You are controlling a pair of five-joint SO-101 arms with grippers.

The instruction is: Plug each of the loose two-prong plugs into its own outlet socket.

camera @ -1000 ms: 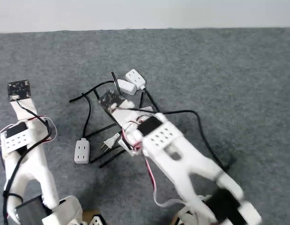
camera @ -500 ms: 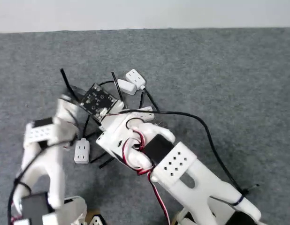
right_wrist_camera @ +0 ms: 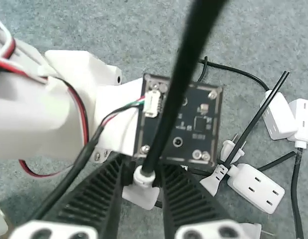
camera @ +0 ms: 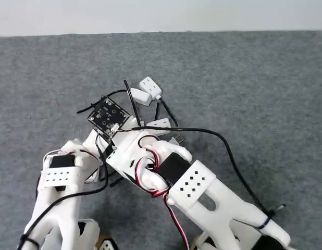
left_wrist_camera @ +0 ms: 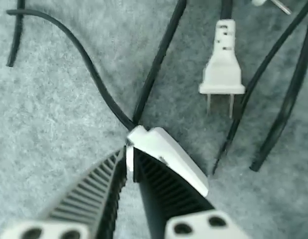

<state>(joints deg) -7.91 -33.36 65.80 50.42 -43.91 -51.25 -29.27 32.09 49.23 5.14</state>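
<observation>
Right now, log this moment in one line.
left gripper shut on outlet socket | right gripper shut on white cord end | two-prong plug loose on carpet

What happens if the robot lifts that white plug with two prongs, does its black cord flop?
Its cord would probably flop and trail; a nearby cord lies bent on the carpet. The white plug looks like small hard plastic, so likely light and stiff. Cords beside it might snag.
</observation>
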